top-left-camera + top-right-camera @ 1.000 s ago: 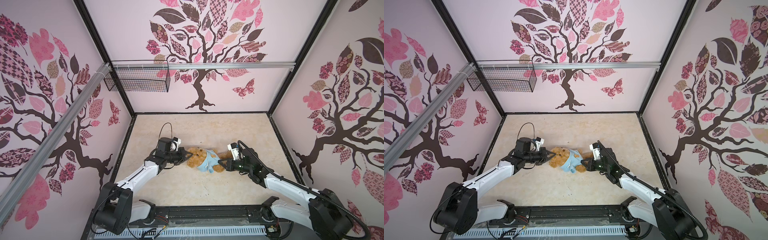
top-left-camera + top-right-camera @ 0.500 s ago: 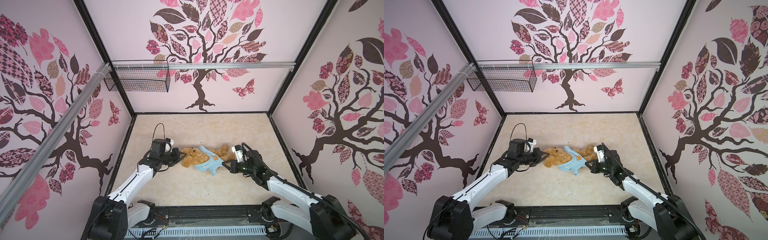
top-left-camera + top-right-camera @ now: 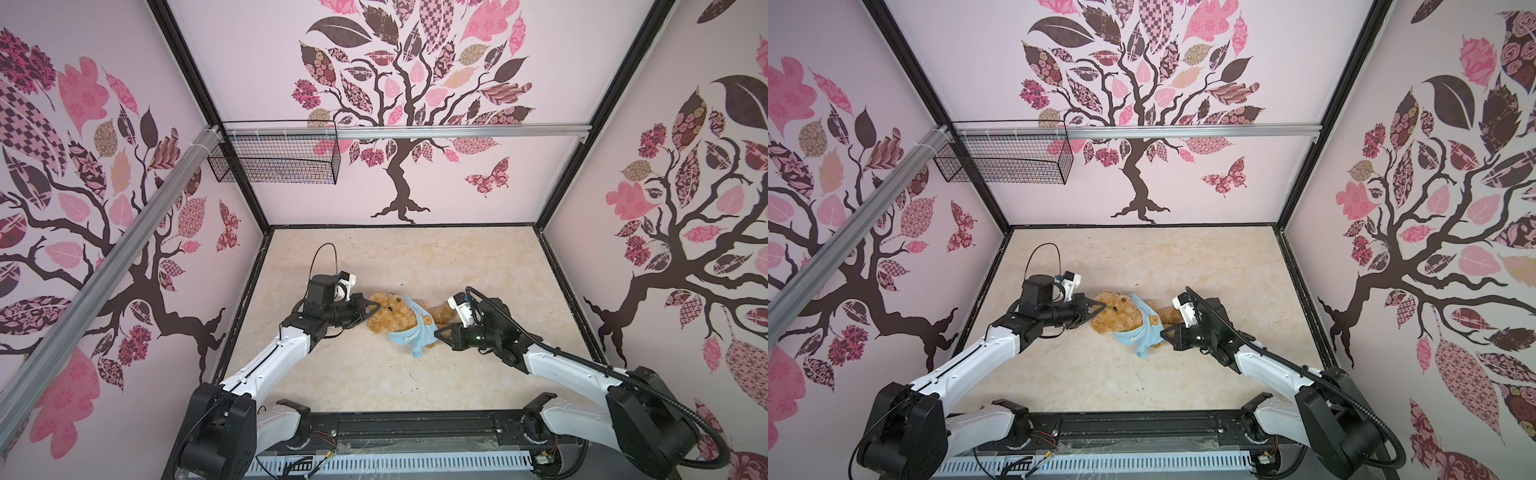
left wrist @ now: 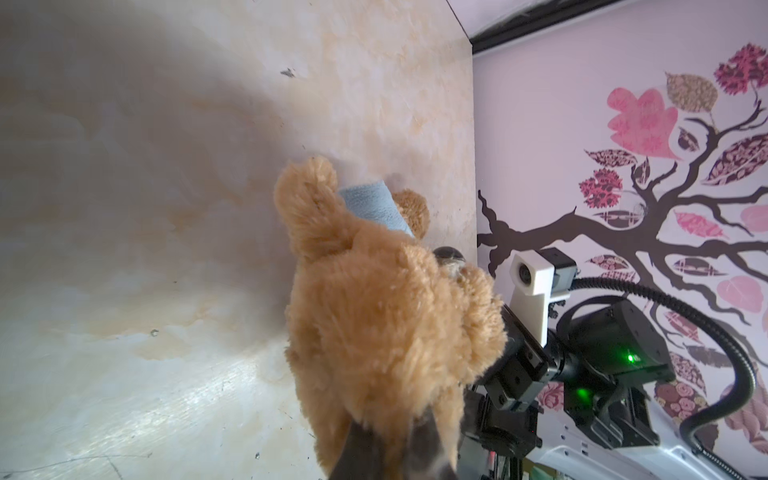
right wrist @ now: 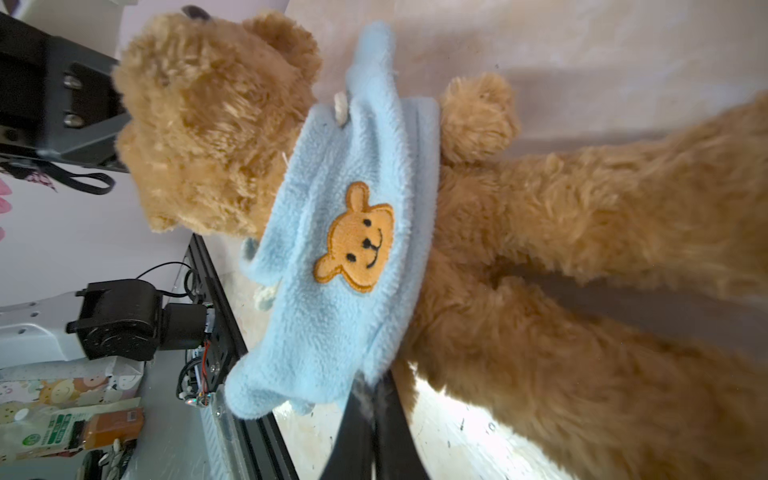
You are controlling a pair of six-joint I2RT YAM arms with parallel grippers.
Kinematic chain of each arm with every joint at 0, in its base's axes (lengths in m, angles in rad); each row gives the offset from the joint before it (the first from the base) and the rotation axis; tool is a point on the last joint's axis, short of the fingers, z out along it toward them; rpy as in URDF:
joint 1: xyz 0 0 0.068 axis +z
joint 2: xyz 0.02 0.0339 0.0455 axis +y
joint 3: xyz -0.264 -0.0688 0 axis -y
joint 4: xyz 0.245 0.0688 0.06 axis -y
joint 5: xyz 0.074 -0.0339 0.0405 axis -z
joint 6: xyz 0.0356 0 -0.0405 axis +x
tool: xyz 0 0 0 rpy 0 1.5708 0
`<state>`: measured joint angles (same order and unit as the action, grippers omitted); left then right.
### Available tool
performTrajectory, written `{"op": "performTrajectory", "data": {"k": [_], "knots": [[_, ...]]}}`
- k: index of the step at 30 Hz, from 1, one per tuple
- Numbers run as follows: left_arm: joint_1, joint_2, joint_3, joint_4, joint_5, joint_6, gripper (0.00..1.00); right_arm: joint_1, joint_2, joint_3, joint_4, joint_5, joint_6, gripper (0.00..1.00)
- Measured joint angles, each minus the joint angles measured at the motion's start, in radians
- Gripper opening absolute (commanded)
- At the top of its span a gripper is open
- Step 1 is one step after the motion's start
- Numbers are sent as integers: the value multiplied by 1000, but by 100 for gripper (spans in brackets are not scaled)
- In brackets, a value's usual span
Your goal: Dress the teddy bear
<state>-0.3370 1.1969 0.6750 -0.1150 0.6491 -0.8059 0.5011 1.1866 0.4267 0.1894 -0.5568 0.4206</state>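
Teddy bear (image 3: 390, 318) in the middle of the table (image 3: 415, 257), stretched between the two arms with its head toward the left one. A light blue shirt (image 3: 413, 336) is bunched around its chest, and the orange bear-face patch (image 5: 357, 237) faces up. The left end effector (image 3: 371, 311) is pressed together on the fur of the bear's head. The right end effector (image 3: 439, 332) is pinching the shirt's lower hem, close to the legs.
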Motion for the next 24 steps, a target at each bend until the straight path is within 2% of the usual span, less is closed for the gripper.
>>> {"op": "performTrajectory", "data": {"k": [6,10,14,17,19,24], "knots": [[-13,31,-1,-1,-16,37,0,1,-9,0,-88,82,-56,27],[-13,51,-6,-1,-24,48,0,1,-90,1,-137,153,-67,33],[-18,55,-15,2,-27,51,0,1,-179,9,-77,182,-50,33],[-23,63,-17,2,-27,50,0,18,-129,48,1,177,-25,30],[-24,66,-18,2,-27,49,6,48,-61,80,41,172,-14,26],[-25,66,-46,26,-22,21,31,127,86,74,119,151,24,16]]}}
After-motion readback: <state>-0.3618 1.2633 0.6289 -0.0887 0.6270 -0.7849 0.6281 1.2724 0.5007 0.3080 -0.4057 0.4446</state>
